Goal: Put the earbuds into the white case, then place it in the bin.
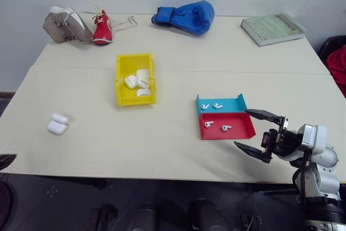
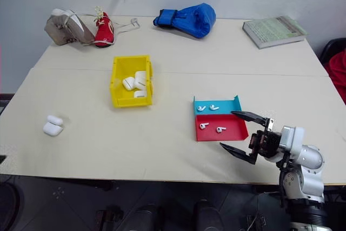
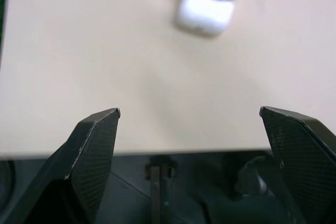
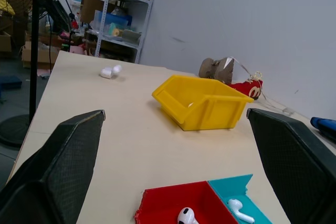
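Note:
A white case [image 1: 57,124] lies with its lid open on the left of the table, also in the left wrist view [image 3: 207,3]. My left gripper [image 3: 189,110] hangs open over the table's front edge, short of that case. The yellow bin [image 1: 120,82] stands mid-table with three white cases inside. Two earbuds [image 1: 211,105] lie in the blue tray [image 1: 238,103], and two earbuds [image 1: 217,126] lie in the red tray [image 1: 246,132]. My right gripper [image 1: 240,127] is open and empty just right of the red tray, pointing left toward it.
Along the far edge of the table lie a brown shoe [image 1: 66,24], a red shoe [image 1: 102,28], a blue boxing glove [image 1: 186,15] and a book [image 1: 273,28]. Bare tabletop stretches between the bin, the trays and the lone case.

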Available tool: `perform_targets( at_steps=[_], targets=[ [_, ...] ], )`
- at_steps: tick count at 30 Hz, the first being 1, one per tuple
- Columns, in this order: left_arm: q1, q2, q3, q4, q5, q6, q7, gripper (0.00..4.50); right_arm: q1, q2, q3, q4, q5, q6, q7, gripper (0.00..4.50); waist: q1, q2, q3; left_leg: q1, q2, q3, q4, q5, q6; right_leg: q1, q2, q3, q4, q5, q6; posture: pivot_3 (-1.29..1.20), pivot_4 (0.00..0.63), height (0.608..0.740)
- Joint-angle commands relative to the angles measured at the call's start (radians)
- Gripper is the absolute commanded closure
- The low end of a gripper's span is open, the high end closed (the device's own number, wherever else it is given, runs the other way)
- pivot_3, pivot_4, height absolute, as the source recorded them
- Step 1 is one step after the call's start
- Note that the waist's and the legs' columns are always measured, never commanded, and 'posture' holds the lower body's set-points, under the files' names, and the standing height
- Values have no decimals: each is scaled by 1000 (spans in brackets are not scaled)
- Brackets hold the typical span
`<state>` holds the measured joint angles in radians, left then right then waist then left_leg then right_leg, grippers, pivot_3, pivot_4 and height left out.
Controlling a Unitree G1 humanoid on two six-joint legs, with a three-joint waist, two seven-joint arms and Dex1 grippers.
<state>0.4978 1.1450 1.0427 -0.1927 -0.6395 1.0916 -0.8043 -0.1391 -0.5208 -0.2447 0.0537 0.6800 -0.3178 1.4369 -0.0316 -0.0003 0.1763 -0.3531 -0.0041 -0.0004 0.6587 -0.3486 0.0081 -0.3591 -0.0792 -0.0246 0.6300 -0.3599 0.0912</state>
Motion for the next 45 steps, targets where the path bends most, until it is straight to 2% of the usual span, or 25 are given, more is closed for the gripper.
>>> perform_targets(
  at_steps=[1, 5, 8, 10, 13, 17, 26, 45],
  targets=[
    [-84, 114, -176, 63, 52, -50, -36, 0, -12, -15, -4, -4, 3, 9, 8, 37, 0, 0, 0, 0, 0, 0, 0, 0, 0, 0, 0, 0, 0, 0, 0, 0, 150, 740],
    [-329, 245, -495, 275, 101, -140, -95, 0, -17, -11, 6, -1, -4, 16, 7, 37, 2, 0, 0, -1, 0, 1, 0, 1, -1, -3, 1, 0, 4, 0, 0, 0, 150, 740],
    [-567, 275, -744, 396, 172, -166, -138, 0, -28, -7, 12, 9, -11, 15, 4, 37, 2, 0, 0, -3, -1, 2, 0, 1, -1, -7, 1, 0, 9, 0, 0, 0, 150, 740],
    [-735, 262, -885, 472, 238, -180, -166, 0, -34, -5, 13, 18, -15, 8, 3, 37, 3, 0, 0, -4, -1, 3, 2, 0, -1, -10, 1, 1, 16, 0, 0, 0, 150, 740],
    [-943, 219, -1024, 570, 304, -174, -221, 0, -45, -2, 15, 35, -23, -3, 3, 37, 4, 0, 0, -13, -1, 3, 8, 0, -1, -20, 1, 1, 24, 0, 0, 0, 150, 740],
    [-1125, 177, -1198, 679, 433, -179, -291, 0, -50, 5, 15, 54, -37, -26, 1, 37, 3, -1, 0, -15, -2, 4, 11, 0, 0, -21, 2, 0, 25, 0, 1, 0, 150, 740],
    [-1303, 77, -1312, 846, 585, -170, -323, 0, -19, 3, 18, 12, -42, -35, -24, 37, 5, -2, 1, -17, -1, 2, 20, 0, 0, -21, 2, 0, 29, 0, 1, 0, 150, 740],
    [-1342, -37, -1330, 883, 696, -188, -305, 0, 43, -28, 16, -176, -35, 55, -136, 37, 13, -2, 1, -17, -2, 0, 24, 0, 0, -18, 1, 0, 31, 1, 1, 0, 150, 740]
  ],
)
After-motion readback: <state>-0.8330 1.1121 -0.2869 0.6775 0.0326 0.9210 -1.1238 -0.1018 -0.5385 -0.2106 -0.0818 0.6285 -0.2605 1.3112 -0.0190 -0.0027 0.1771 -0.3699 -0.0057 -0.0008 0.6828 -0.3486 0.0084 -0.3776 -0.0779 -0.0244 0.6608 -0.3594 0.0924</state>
